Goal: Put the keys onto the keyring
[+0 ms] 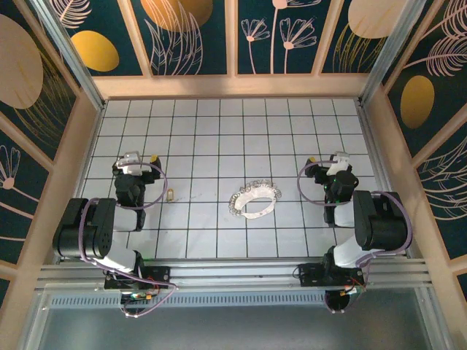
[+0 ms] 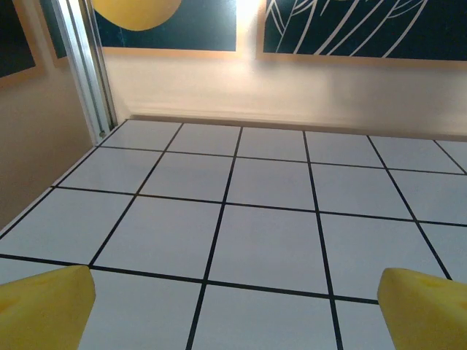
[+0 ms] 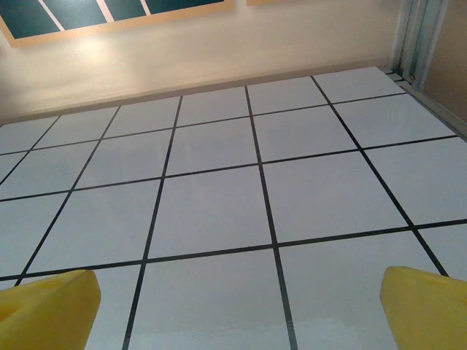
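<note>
Keyring [image 1: 254,199] lies flat on the bench [image 1: 219,124] near centre. It forms an oval whose long axis runs left to right, with the right end tipped slightly toward the far wall. One key [image 1: 170,194] lies well apart to its left, near the left arm. Its long axis appears to run near to far; which end is the bow cannot be told. Left jaws and right jaws both stand wide, holding nothing. Risks, as judged: the flat key may skid under a pinch, and the floppy ring may sag when lifted, spoiling the threading.
</note>
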Action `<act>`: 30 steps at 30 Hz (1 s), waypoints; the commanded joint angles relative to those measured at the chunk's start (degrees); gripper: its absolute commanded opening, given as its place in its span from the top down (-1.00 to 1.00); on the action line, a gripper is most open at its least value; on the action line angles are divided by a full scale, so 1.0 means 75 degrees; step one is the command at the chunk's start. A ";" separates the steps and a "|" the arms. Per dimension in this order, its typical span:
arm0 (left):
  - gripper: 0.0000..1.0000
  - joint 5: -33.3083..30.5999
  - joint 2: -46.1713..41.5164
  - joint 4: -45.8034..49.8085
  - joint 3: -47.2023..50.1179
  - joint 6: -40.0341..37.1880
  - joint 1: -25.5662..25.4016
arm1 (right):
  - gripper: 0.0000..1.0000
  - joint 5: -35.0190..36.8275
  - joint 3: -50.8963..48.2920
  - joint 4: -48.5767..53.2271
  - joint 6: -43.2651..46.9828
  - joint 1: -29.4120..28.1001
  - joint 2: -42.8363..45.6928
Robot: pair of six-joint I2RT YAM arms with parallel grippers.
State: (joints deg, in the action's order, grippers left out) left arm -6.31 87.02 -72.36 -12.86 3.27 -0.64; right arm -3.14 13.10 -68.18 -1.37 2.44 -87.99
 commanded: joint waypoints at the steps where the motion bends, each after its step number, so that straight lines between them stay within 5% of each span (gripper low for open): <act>1: -0.98 -0.0050 -0.0007 -0.0067 -0.0088 0.0104 0.0039 | -0.97 -0.0156 0.0096 -0.0309 0.0104 0.0050 -0.0033; 24: -0.96 -0.0054 -0.0070 -0.0015 -0.0089 0.0111 0.0039 | -0.98 -0.0088 0.0049 -0.0339 -0.0012 0.0097 0.0104; 30: -0.97 -0.0315 -0.0754 0.1325 -0.0527 0.0200 0.0041 | -0.98 0.0441 0.0379 0.1489 -0.0282 0.0117 0.1558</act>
State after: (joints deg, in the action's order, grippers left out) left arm -7.35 83.88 -67.22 -14.22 3.70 -0.64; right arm -2.28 13.43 -62.59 -1.93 2.70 -80.77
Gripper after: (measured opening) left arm 0.985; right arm 0.987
